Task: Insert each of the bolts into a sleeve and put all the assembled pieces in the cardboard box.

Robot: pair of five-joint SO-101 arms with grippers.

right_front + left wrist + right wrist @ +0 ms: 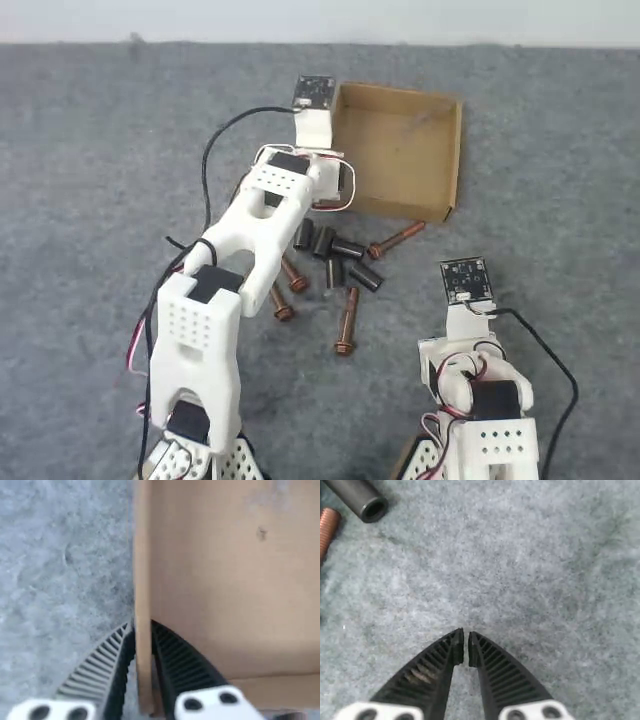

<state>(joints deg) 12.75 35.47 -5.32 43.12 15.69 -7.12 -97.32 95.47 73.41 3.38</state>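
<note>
With the left pincer (142,626) clenched on a side wall of the empty cardboard box (142,555), seemingly to position it, and the right pincer (466,647) clenched on nothing, bolts (347,320) and sleeves (347,247) lie loose just beside the box, so the next move is probably a first grasp.

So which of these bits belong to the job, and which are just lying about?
For the job: copper bolts, black sleeves, cardboard box, left pincer shut on the box's wall.
Just there: grey carpet, pale wall behind.
</note>
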